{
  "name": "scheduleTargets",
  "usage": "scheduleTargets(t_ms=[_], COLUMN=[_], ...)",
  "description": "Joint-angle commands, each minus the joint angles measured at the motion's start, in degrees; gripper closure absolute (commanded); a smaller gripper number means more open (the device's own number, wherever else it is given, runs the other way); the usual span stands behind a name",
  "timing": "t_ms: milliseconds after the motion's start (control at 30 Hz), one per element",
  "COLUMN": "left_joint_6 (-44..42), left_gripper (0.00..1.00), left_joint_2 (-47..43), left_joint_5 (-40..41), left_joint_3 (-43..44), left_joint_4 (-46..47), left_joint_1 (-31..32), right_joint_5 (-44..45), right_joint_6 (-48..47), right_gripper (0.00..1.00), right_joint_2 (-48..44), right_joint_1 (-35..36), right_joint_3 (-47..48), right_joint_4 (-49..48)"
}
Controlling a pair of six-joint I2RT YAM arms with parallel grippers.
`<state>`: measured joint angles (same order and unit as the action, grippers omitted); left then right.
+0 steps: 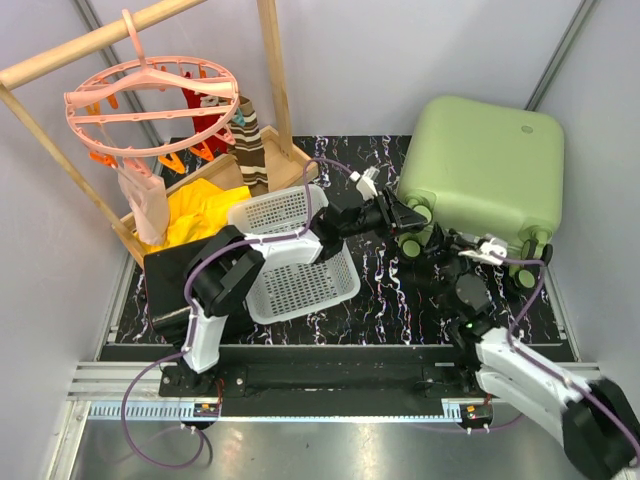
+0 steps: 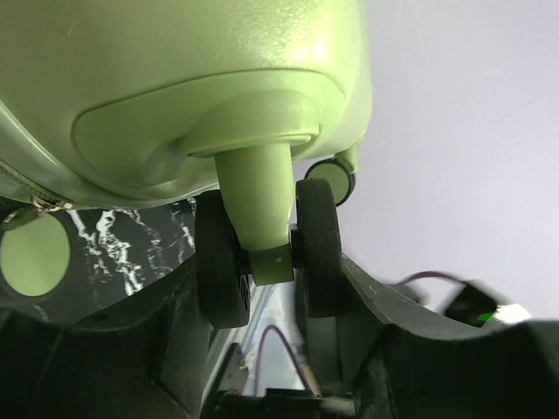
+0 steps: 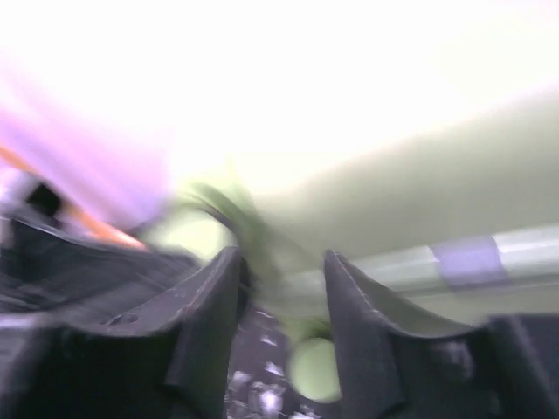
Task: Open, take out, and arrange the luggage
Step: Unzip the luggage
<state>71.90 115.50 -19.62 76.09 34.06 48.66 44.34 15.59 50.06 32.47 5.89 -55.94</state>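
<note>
The luggage (image 1: 490, 165) is a light-green hard-shell suitcase, closed, at the back right of the table. My left gripper (image 1: 408, 213) reaches across to its near-left corner. In the left wrist view the left gripper (image 2: 266, 262) is shut on that corner's caster, with the twin dark wheels (image 2: 223, 266) pressed between the fingers. My right gripper (image 1: 478, 250) hovers at the suitcase's near edge between its wheels. The right wrist view is blurred. There the right gripper (image 3: 281, 262) stands open under the green shell (image 3: 419, 192), with a wheel hub (image 3: 319, 371) showing below the gap.
A white perforated basket (image 1: 300, 265) sits left of centre, under the left arm. A black boxy case (image 1: 170, 275) stands at the left. Behind them is a wooden rack (image 1: 275, 70) with a pink clip hanger (image 1: 150, 100) and a yellow cloth (image 1: 200, 210).
</note>
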Motion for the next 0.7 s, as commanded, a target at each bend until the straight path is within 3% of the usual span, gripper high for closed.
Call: scheduleTargets(t_ms=[0, 33, 100, 233, 467, 533, 667], left_joint_6=[-11.8, -13.5, -19.2, -21.4, -7.8, -3.2, -0.2], left_gripper=[0.93, 0.83, 0.76, 0.48, 0.44, 0.43, 0.42], left_joint_2=[-7.9, -9.5, -11.2, -12.2, -6.9, -5.7, -4.4], left_joint_5=[-7.2, -5.9, -5.0, -6.7, -15.8, -16.7, -16.7], left_joint_3=[2.5, 2.0, 1.1, 0.2, -0.6, -0.2, -0.1], left_joint_4=[6.5, 5.4, 2.3, 3.2, 25.9, 32.2, 36.0], left_joint_1=[-0.2, -0.2, -0.1, -0.4, -1.2, -1.2, -1.2], right_joint_5=[-8.4, -10.1, -12.8, -22.1, -42.4, -44.2, -47.6], right_joint_6=[7.1, 7.3, 8.6, 15.3, 26.2, 27.2, 28.3], right_gripper=[0.42, 0.38, 0.23, 0.12, 0.04, 0.03, 0.04], right_joint_2=[-14.5, -15.8, -15.7, -5.4, -0.6, -0.7, -0.7], right_joint_1=[-0.1, 0.0, -0.2, -2.0, -12.3, -15.2, -17.8], right_joint_3=[13.4, 15.6, 22.7, 32.9, 35.3, 35.2, 35.2], right_joint_4=[39.7, 43.8, 53.9, 65.1, 64.5, 64.6, 64.2])
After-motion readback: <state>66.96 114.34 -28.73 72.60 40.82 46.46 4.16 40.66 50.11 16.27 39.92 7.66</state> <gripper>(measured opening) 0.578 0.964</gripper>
